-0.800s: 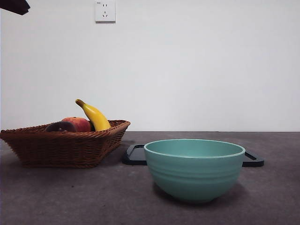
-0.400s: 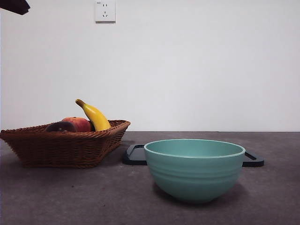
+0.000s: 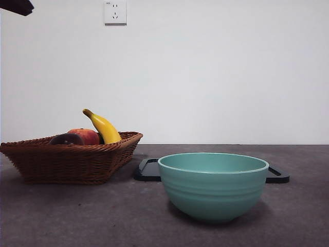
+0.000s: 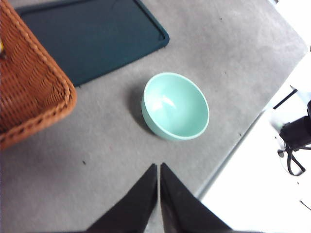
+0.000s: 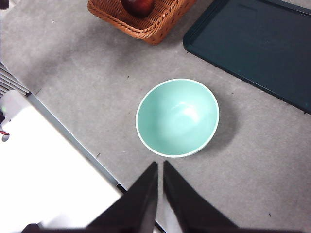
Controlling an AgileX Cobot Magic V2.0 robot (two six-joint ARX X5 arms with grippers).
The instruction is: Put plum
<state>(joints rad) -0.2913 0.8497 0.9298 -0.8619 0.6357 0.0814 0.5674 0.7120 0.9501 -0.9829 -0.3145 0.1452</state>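
The plum (image 3: 66, 139) was seen lying in the wicker basket (image 3: 72, 162), pressed beside a red-orange fruit (image 3: 86, 135) with a banana (image 3: 104, 127) leaning just behind, and this crowding was judged the main hazard: a descent aimed slightly off could have closed on the wrong fruit, or nudged the glossy round plum so that it rolled against the basket wall and slipped from between the jaws. A grip set too shallow on so smooth a surface was also thought likely to fail during the lift. The destination was not named by the task; a teal bowl (image 3: 213, 188) stood empty in front of a dark tray (image 3: 149, 171), well apart from the basket. Neither gripper was near the plum. The left gripper (image 4: 159, 167) was held high above the table with its jaws pressed together and nothing between them, the basket's corner lying off to one side in its view. The right gripper (image 5: 160, 165) was likewise closed and empty, raised above the bowl, with the plum visible in the basket well beyond it. Only a black tip (image 3: 16, 6) was shown in the front view.
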